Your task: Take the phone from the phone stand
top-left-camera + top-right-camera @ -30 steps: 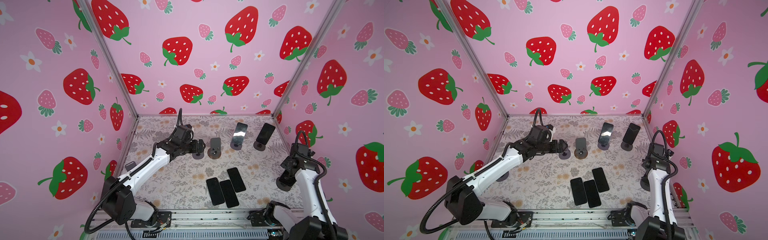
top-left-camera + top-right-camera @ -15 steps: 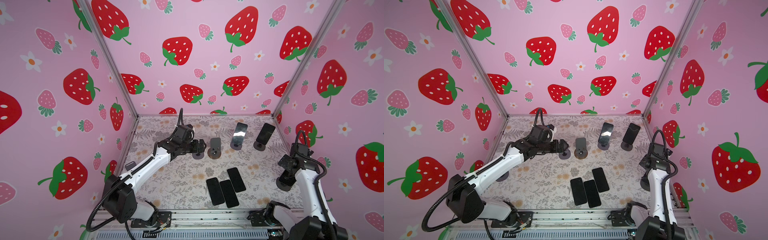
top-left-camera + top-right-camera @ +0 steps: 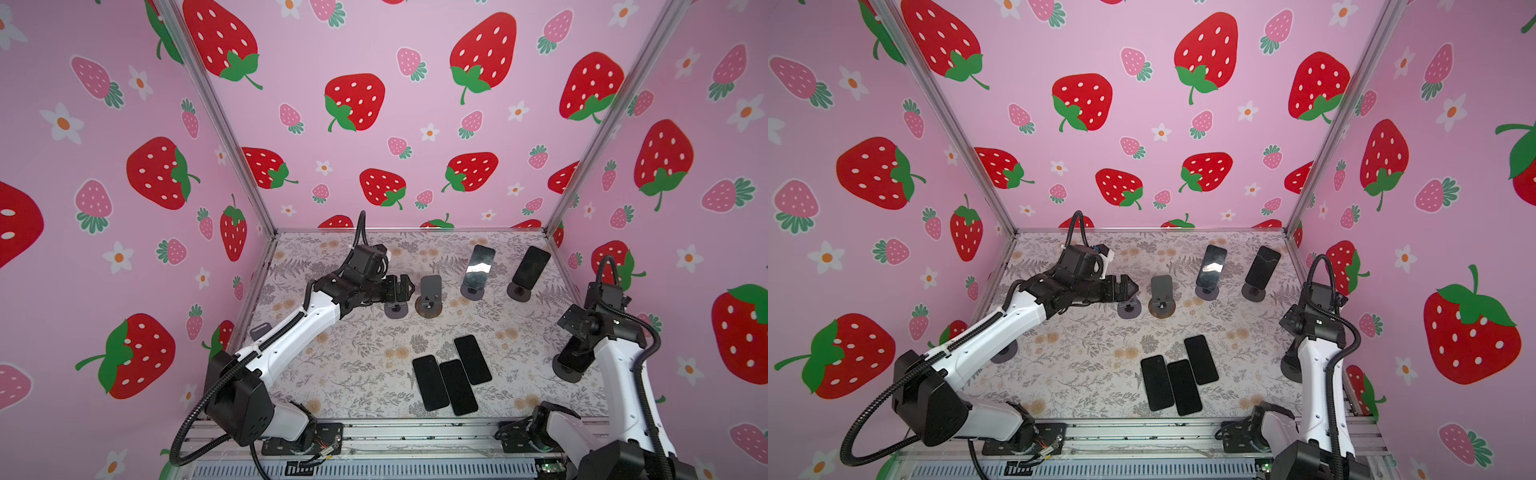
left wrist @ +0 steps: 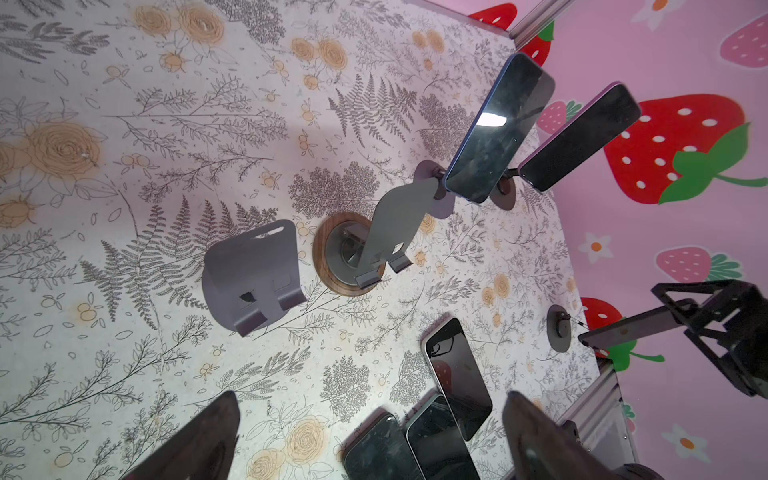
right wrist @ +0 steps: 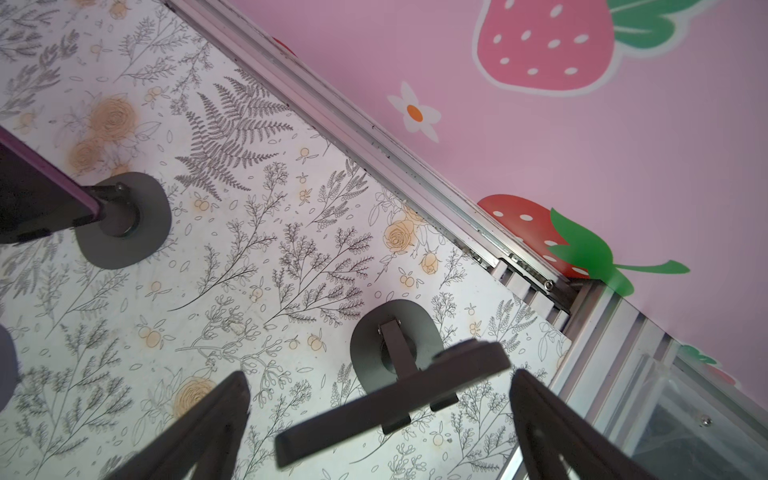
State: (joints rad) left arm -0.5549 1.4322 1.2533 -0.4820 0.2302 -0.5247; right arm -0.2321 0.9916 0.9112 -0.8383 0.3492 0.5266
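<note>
Near the right wall a dark phone [image 5: 390, 399] leans on its phone stand [image 5: 365, 345], seen edge-on. My right gripper [image 5: 378, 376] hangs open just above, a finger on either side of the phone without touching it. In a top view this phone [image 3: 573, 355] is mostly hidden under the right arm. Two more phones [image 3: 478, 266] [image 3: 531, 264] rest on stands at the back right. My left gripper [image 3: 405, 286] stands open and empty at mid-table, beside an empty stand [image 3: 430, 291].
Three dark phones [image 3: 431, 382] [image 3: 457, 386] [image 3: 472, 359] lie flat side by side at the front middle. A second empty stand [image 3: 397, 309] sits below the left gripper, another [image 3: 259, 332] by the left wall. An aluminium rail [image 5: 374, 137] borders the right edge.
The right gripper's jaws have spread wider over the stand by the right wall. The left arm has barely shifted.
</note>
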